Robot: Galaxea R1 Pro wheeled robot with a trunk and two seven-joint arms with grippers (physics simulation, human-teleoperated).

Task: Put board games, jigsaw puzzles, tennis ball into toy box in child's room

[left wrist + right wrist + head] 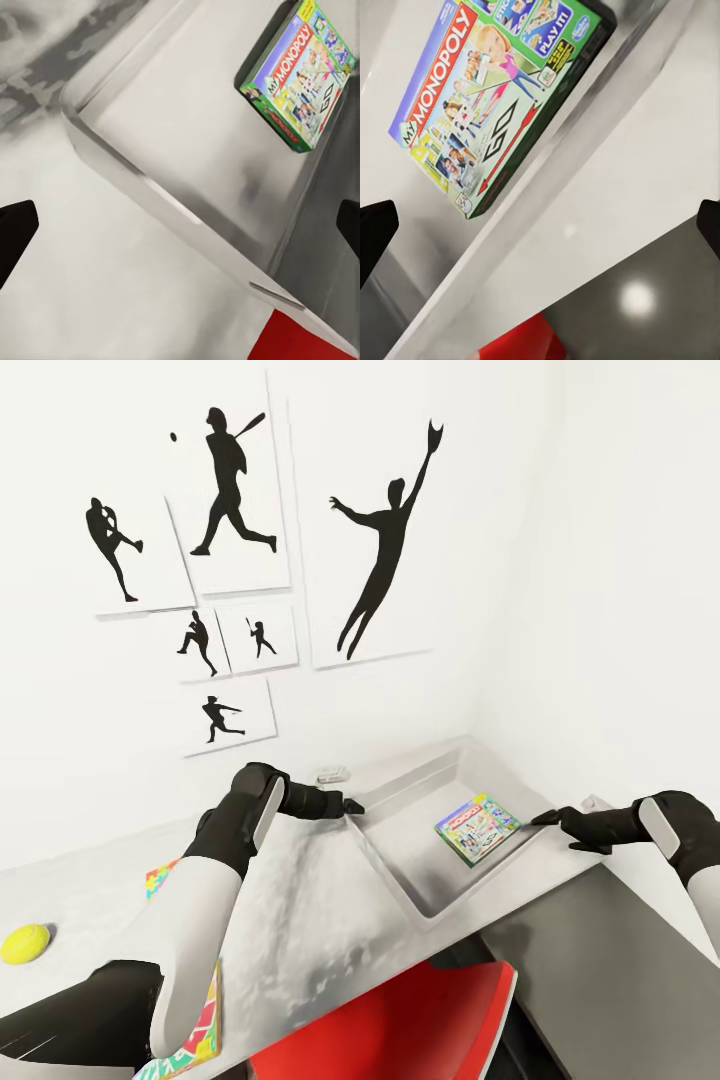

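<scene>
The light grey toy box [395, 875] stands on the table [300, 930] in the corner. A Monopoly board game [478, 828] lies tilted against its right inner wall and reads clearly in both wrist views [300, 75] [495, 105]. My left gripper [352, 806] is open over the box's left rim [150, 187], holding nothing. My right gripper [545, 818] is open just outside the right rim [585, 217], also holding nothing. The tennis ball [25, 943] rests at the table's far left. A jigsaw puzzle [158, 880] peeks out behind my left arm.
A flat red, green and white item [195, 1040] lies at the table's near edge, mostly hidden by my left arm. A red chair [400, 1020] is tucked under the table in front. A small white object [332, 771] sits behind the box by the wall with baseball posters.
</scene>
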